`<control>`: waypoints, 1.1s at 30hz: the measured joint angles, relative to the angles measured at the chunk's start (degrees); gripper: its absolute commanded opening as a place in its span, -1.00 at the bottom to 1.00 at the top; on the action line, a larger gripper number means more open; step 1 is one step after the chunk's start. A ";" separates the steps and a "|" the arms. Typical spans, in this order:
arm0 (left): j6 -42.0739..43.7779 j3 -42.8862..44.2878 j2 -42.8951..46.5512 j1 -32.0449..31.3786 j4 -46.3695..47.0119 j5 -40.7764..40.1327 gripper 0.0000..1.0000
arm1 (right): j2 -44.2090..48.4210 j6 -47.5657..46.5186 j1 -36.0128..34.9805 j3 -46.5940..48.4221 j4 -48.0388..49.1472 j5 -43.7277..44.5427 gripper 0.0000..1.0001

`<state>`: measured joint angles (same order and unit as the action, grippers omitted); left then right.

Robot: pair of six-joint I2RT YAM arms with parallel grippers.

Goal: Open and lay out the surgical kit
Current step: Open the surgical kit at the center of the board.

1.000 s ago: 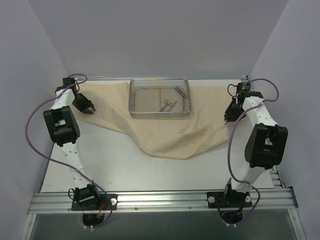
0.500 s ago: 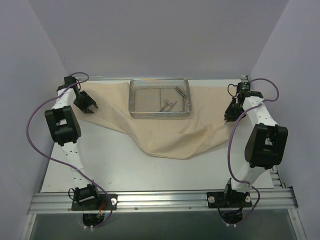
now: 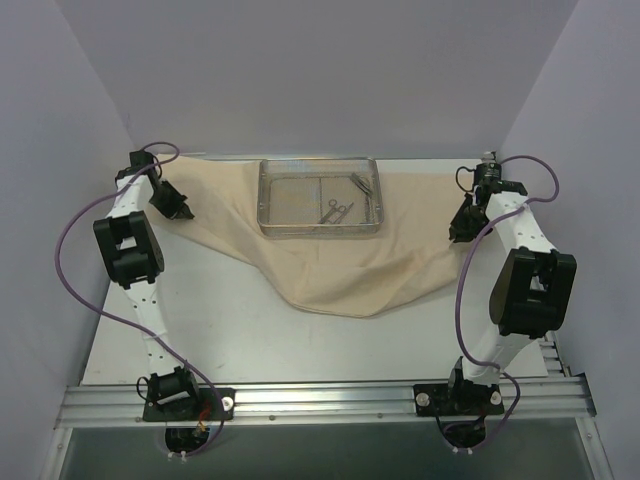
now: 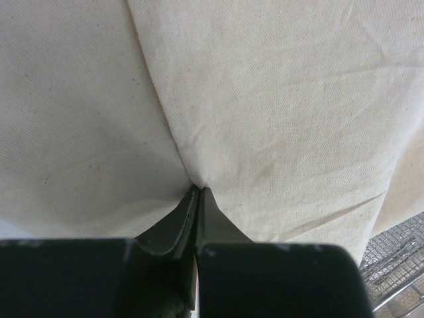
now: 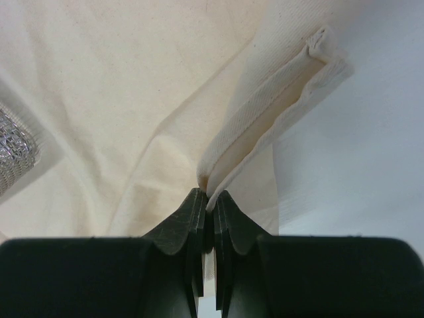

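While the mesh tray (image 3: 320, 232) sits upper centre, left gripper (image 4: 199, 193) pinches the cloth wrap (image 4: 278, 106). Right gripper (image 5: 209, 197) — clamped on its hem.

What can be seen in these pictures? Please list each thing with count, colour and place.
cloth wrap: one, beige, spread across the far half
wire-mesh tray: one, silver, far centre, on the cloth
instruments: several, count unclear, metal, in the tray's right half
table: one, white, under everything
rail: one, silver, along the near edge
cables: two, purple, one looping along each side
arms: two, white and black, at either side
left gripper: one, black, shut on the cloth's left part
right gripper: one, black, shut on the cloth's right hem
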<state>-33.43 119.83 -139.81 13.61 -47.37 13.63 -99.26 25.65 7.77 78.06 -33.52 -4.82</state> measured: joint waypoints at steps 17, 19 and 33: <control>-0.28 -18.29 18.36 0.00 1.68 -4.61 -0.95 | 2.45 0.79 1.44 -0.81 -3.21 2.93 -1.00; -0.37 -20.31 22.18 -0.02 1.99 -4.66 -0.94 | 4.46 0.48 3.04 -2.05 -4.66 4.44 -1.00; 7.39 -29.97 29.09 -0.07 0.90 -7.74 -0.03 | 12.92 -0.42 12.74 -8.85 -14.38 15.78 -0.72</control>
<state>-26.04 89.86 -110.72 13.54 -46.48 5.89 -86.35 25.23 20.51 69.21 -47.90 10.96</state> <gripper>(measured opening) 0.481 0.074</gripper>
